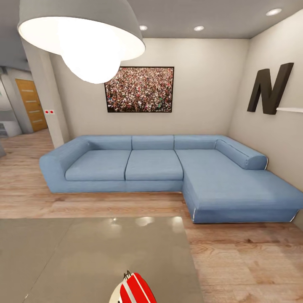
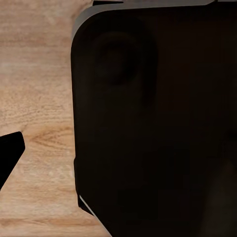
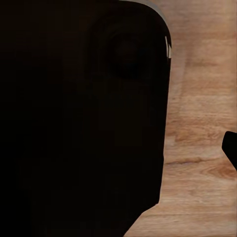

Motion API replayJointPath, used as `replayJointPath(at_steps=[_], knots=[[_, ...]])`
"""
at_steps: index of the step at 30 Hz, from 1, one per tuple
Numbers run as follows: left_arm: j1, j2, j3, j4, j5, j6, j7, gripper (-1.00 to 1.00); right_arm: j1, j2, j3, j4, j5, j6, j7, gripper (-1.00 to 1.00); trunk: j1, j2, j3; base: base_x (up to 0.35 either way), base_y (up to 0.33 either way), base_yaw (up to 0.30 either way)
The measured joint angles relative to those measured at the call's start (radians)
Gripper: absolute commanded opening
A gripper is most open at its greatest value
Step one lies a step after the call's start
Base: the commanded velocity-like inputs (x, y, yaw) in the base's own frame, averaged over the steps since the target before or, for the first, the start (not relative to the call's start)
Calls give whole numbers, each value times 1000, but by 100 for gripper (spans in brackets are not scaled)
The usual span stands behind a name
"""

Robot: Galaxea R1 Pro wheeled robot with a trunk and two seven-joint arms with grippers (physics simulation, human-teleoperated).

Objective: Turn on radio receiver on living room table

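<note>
Grippers: state cannot be told. Left wrist view gives a large dark rounded body of the robot over wood plank floor (image 2: 39,98), with one dark tip (image 2: 10,153) at the edge, possibly a finger. Right wrist view gives a like dark mass, the same floor, and a dark sliver (image 3: 231,148) at the edge. Neither shows how the jaws stand, nor anything held

Radio receiver (image 1: 134,289): bright red case with white stripes, lying on the table near the edge closest to the robot, cut off by the lower border of the head view. Controls not legible from here

Table (image 1: 84,248): large grey glossy top, between the robot and the sofa, carrying the radio receiver and faint reflections of the lamp

Sofa (image 1: 168,168): blue, L-shaped, beyond the table against the far wall, chaise toward the wall with the letter

Crowd photograph (image 1: 139,89): framed, on the wall above the sofa

Pendant lamp (image 1: 82,35): white dome, lit, hanging above the table

Letter N (image 1: 269,88): dark, on the side wall beside the sofa

Doorway with wooden door (image 1: 31,105): well away from the sofa's far arm, down a passage

Step in hand, as judged: arrival at the table; reach not yet begun. Next move calls for tilting the head down until the whole radio receiver shows, then bringing one arm over the table to its switch
</note>
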Motion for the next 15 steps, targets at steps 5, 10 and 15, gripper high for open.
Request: replayJointPath(at_steps=[5,10,15], knots=[[0,0,0,0,0,-1,0,100,0,0,0,0,0,0,0,100,0,0,0,0,0,0],[0,0,0,0,0,0,0,100,0,1,0,0,0,-1,0,100,0,0,0,0,0,0],[0,-1,0,-3,0,0,0,100,0,1,0,0,0,-2,0,100,0,0,0,0,0,0]])
